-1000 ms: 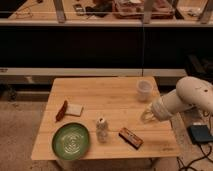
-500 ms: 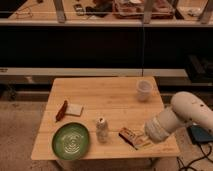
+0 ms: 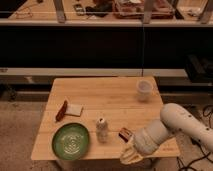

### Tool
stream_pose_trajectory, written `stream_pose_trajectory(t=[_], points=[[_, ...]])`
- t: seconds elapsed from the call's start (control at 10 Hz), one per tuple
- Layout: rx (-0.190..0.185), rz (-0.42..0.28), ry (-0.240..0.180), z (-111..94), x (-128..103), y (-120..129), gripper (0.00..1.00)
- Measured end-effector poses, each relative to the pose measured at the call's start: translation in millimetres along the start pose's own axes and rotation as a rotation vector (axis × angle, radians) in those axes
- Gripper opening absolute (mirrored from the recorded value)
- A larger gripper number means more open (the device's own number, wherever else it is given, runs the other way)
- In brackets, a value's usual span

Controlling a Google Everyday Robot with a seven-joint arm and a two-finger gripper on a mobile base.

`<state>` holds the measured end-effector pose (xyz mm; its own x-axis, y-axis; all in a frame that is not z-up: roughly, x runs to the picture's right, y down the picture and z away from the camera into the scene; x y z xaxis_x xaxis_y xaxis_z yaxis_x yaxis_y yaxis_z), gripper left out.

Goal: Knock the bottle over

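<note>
The bottle [image 3: 102, 129] is small, clear-whitish with a pale cap, and stands upright on the wooden table [image 3: 105, 95] just right of the green plate [image 3: 71, 141]. My gripper [image 3: 128, 155] is at the table's front edge, to the right of and nearer than the bottle, with a gap between them. The white arm [image 3: 175, 126] reaches in from the right. The gripper covers part of a brown snack bar [image 3: 124, 133].
A translucent white cup [image 3: 144, 89] stands at the back right. A white napkin [image 3: 75, 109] and a reddish-brown packet [image 3: 62, 110] lie at the left. Dark shelving and a counter run behind the table.
The arm has swung down and to the left, from the table's right side by the cup to the front edge near the snack bar. The bottle has stayed upright.
</note>
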<state>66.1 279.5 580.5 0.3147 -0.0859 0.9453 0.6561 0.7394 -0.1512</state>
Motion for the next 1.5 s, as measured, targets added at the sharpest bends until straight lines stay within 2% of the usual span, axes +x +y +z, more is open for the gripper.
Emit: stream_pose_trajectory(t=[0.2,0.4,0.6,1.1,1.5], points=[[-0.015,-0.037,-0.051,27.0,-3.9,-11.3,0.00],[-0.025,-0.026,-0.071,45.8,6.1,-15.4,0.00],[-0.027,-0.009,-0.060,56.3,21.6,-18.2,0.00],[-0.010,0.057,0.004,74.1,63.7,-20.1,0.00],[0.012,0.099,0.023,80.3,79.0,-16.8,0.00]])
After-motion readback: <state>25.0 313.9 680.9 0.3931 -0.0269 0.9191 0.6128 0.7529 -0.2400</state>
